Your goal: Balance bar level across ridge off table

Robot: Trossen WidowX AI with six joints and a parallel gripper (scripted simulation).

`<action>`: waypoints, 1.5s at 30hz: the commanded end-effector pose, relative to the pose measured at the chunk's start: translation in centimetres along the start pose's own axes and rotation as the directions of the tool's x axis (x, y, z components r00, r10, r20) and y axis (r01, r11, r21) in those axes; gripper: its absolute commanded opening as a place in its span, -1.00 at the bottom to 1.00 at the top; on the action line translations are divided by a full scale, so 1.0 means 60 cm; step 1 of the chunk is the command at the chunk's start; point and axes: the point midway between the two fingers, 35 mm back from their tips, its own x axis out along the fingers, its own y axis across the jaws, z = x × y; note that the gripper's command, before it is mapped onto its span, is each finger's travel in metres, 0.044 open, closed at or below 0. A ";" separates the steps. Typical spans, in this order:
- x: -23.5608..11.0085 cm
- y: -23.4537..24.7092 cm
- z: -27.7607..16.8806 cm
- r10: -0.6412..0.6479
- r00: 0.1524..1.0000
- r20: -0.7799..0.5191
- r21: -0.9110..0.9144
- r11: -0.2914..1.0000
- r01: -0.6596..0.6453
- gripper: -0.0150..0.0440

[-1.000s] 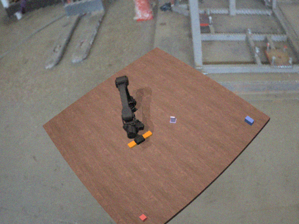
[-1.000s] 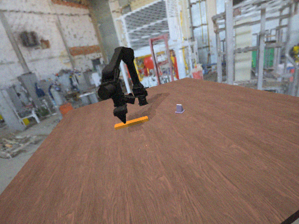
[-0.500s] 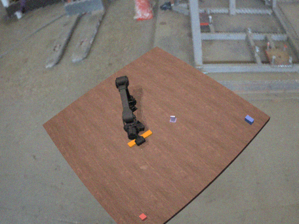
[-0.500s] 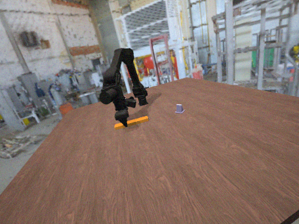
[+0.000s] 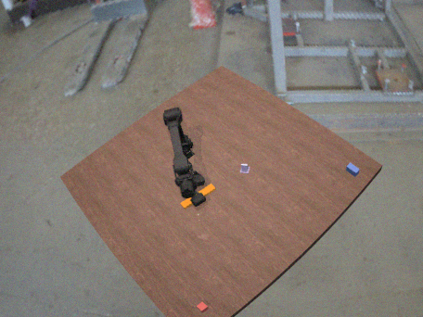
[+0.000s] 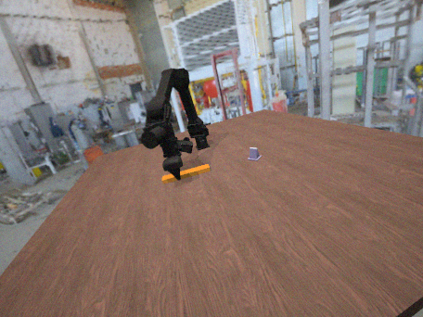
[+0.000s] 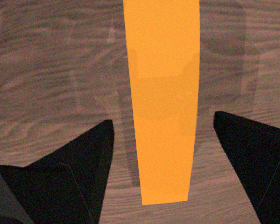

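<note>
The orange bar lies flat on the wooden table. My gripper is down at the bar, near its left end as the exterior view shows it. It is open, one finger on each side of the bar. In the wrist view a strip of table shows between each fingertip and the bar. The ridge is a small lilac wedge. It stands upright on the table, well to the right of the bar and apart from it.
A blue block sits near the table's right corner and a red block near its front corner. Metal racking and a pallet truck's forks stand on the floor beyond the table.
</note>
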 end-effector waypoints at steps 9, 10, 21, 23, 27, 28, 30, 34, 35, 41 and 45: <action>0.000 0.000 0.000 0.000 1.000 0.000 0.000 1.000 0.000 -0.07; 0.000 0.000 0.000 0.000 1.000 0.000 0.000 1.000 0.000 -0.09; -0.027 -0.004 -0.002 0.001 1.000 -0.001 0.001 1.000 -0.001 -0.49; -0.035 -0.004 -0.002 0.001 1.000 -0.001 0.001 1.000 -0.001 -0.49; -0.052 -0.005 -0.003 0.001 1.000 -0.001 0.002 1.000 -0.001 -0.49; -0.056 -0.006 -0.003 0.001 1.000 -0.001 0.002 1.000 -0.001 -0.49; -0.065 -0.006 -0.003 0.001 1.000 -0.002 0.002 1.000 -0.001 -0.49; -0.082 -0.006 -0.003 0.002 1.000 -0.002 0.003 1.000 -0.002 -0.49; -0.086 -0.006 -0.003 0.002 1.000 -0.002 0.003 1.000 -0.002 -0.49; -0.112 -0.004 -0.002 0.002 1.000 -0.003 0.004 1.000 -0.002 -0.49; -0.130 -0.003 -0.002 0.003 1.000 -0.003 0.004 1.000 -0.003 -0.49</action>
